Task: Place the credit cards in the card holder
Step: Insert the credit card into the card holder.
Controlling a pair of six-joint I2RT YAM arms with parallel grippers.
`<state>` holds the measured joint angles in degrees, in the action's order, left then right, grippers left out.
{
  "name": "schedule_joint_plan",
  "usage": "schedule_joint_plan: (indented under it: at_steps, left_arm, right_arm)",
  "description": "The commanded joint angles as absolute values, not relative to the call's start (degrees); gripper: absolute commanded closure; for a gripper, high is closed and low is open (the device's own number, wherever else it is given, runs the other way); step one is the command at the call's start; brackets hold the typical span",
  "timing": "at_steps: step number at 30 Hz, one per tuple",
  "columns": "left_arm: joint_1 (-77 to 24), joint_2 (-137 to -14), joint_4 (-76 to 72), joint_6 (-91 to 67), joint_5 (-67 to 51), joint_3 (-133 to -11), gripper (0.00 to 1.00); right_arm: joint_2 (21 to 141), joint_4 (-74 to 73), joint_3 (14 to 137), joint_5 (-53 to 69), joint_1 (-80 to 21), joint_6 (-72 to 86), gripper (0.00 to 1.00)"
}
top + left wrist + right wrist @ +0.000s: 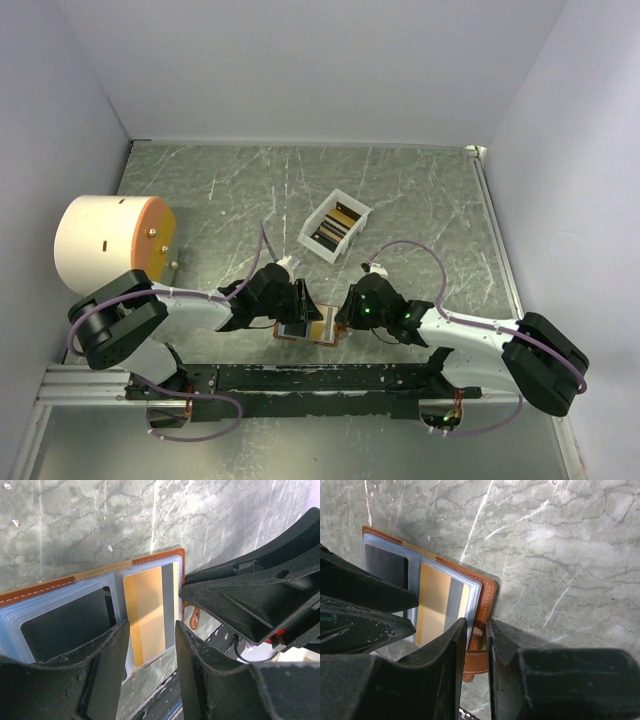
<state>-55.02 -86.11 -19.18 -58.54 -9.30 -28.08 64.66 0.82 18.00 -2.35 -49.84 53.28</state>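
While the right end effector [476, 627] pinches the edge of the open card holder [305, 330] on the table [430, 200], a gold card [147, 615] and a dark card [65, 625] sit in its pockets. The left end effector [152, 630] straddles the gold card, but I cannot tell whether it is gripping it. More cards [335, 228] wait in the white box [350, 200].

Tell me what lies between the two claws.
The open wallet, with a gold card in it, lies between the left claw and the right claw; the top view shows it.

No readable text, brand, number or sign anywhere: none on the gold-tan plastic card [147, 615], none on the brown leather folding card holder [488, 596].
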Motion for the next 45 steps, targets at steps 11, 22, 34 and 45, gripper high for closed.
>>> schedule_joint_plan:
  at_steps: [11,22,34,45]
  left_arm:
    - [-55.8,-87.7,-26.4,-59.5,-11.7,-27.8,0.48]
    - [-55.8,-85.6,-27.9,-60.4,-11.4,-26.4,0.47]
    - [-54.4,-73.6,-7.3,-54.5,-1.5,-29.6,0.43]
    - [-47.5,-65.0,-2.6,-52.7,-4.2,-22.8,0.34]
  right_arm:
    - [65.4,2.7,17.5,-2.8,-50.1,51.5,0.77]
    - [66.5,2.6,19.5,-3.2,-50.0,50.8,0.77]
    - [59.3,-9.0,23.4,-9.1,-50.0,50.8,0.73]
    - [62.4,-2.3,25.5,-3.3,-51.7,52.2,0.74]
